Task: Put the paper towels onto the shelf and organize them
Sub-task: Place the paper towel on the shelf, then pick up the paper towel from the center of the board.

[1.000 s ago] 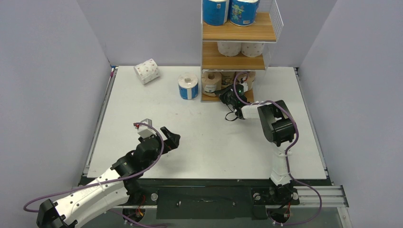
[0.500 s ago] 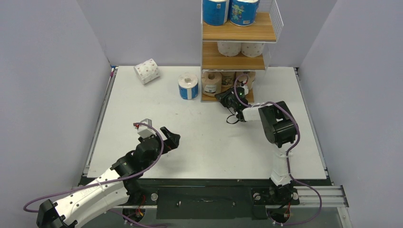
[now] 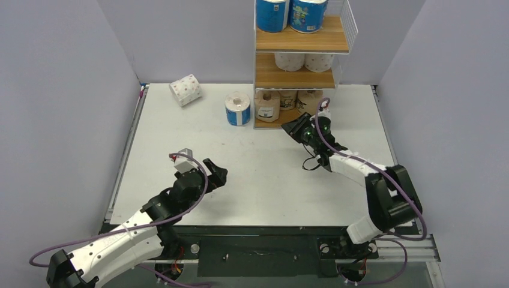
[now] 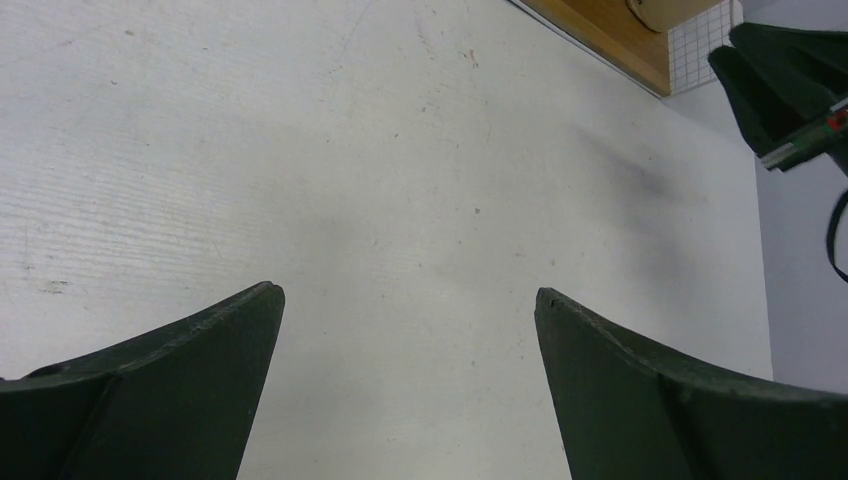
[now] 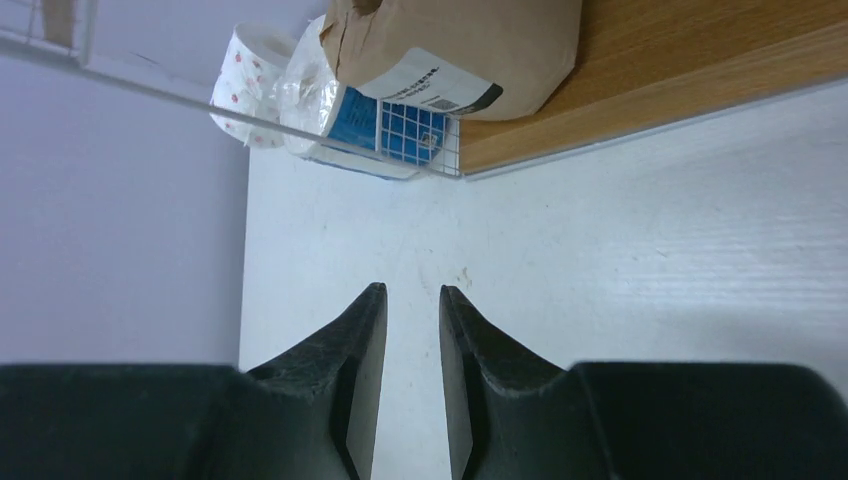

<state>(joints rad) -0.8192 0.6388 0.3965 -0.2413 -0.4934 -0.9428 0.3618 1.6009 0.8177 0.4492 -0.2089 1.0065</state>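
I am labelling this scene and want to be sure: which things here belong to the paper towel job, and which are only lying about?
Belong to the job:
- the shelf
- the dotted roll and the blue roll, both loose on the table
- the shelved rolls

Only lying about:
- nothing loose; only the table itself and the grey walls

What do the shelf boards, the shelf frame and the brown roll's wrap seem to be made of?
Shelf boards: likely wood or laminate, matte, with visible grain. Shelf frame: thin white wire, probably coated metal. Brown roll: creased kraft paper wrap.
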